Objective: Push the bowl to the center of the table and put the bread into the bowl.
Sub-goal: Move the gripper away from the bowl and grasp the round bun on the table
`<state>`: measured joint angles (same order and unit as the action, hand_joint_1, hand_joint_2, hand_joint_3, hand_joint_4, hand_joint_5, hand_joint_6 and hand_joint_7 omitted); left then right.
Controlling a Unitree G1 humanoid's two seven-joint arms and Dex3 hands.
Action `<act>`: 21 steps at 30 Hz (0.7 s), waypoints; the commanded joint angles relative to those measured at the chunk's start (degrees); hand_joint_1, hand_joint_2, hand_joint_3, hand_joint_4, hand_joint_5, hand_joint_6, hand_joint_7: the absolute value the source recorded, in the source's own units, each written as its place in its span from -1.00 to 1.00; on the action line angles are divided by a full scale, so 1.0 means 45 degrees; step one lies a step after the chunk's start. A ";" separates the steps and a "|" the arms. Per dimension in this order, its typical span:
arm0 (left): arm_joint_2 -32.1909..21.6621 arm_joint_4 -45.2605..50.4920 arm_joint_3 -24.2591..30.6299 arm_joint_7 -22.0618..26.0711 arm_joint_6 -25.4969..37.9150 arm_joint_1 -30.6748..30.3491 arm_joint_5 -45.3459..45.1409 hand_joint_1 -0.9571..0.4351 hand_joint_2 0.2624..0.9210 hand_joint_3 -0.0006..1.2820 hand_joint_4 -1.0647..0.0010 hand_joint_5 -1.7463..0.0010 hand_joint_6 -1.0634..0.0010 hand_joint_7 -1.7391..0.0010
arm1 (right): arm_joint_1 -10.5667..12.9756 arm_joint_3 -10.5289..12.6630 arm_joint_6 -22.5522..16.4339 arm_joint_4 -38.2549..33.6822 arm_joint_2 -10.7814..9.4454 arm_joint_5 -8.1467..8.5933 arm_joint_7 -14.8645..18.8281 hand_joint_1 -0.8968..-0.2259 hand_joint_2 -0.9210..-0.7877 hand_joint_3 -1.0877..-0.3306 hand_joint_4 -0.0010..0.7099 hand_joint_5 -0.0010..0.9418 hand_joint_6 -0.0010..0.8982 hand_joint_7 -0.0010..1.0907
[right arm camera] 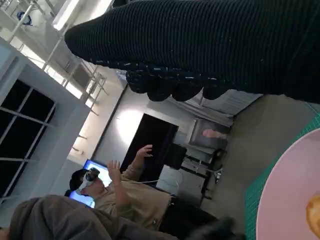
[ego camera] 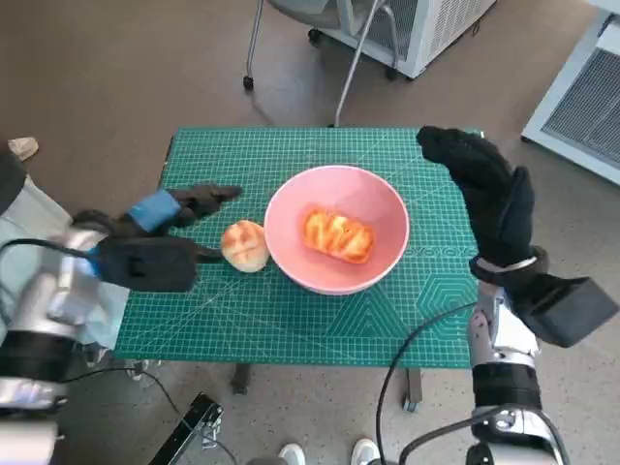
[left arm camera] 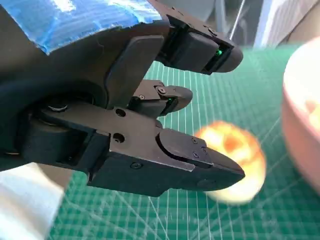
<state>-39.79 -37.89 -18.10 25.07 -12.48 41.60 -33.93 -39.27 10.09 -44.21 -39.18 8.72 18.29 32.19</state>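
Head view: bread lies crosswise in bowl.

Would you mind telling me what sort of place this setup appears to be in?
Probably a robotics lab or workshop, not a home. The small table is covered by a green cutting mat, a wheeled office chair stands on the hard floor beyond it, and a person wearing a headset sits with hands raised.

One bread in bowl, another bread beside.
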 commanded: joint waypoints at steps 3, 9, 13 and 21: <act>0.0775 -0.1555 -0.0778 -0.0915 -0.0064 0.0973 -0.0779 0.34 0.79 -0.99 0.44 0.99 0.13 0.98 | 0.0283 0.0025 0.0142 -0.0111 0.0043 0.0020 0.0111 -0.02 -1.00 -0.27 0.05 -0.95 -1.00 0.39; 0.1508 -0.3026 -0.1567 -0.1511 -0.0034 0.1550 -0.1408 0.31 0.79 -0.99 0.43 0.99 0.13 0.98 | 0.0334 0.0056 0.0154 -0.0073 0.0109 0.0006 0.0101 -0.01 -1.00 -0.27 0.05 -0.95 -1.00 0.39; 0.1913 -0.3811 -0.2066 -0.1772 -0.0017 0.1847 -0.1753 0.29 0.79 -1.00 0.41 0.99 0.13 0.99 | 0.0352 0.0064 0.0190 -0.0005 0.0137 -0.0067 -0.0007 -0.01 -1.00 -0.27 0.05 -0.95 -1.00 0.39; 0.2504 -0.5324 -0.3052 -0.2590 -0.0148 0.2382 -0.2517 0.32 0.83 -0.99 0.29 0.97 0.03 0.96 | 0.0490 0.0059 0.0164 0.0227 0.0102 -0.0196 -0.0188 -0.02 -1.00 -0.27 0.05 -0.95 -1.00 0.39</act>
<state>-29.95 -58.71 -29.67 14.30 -12.82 52.24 -43.64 -38.86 10.32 -44.17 -38.43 8.95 17.80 31.83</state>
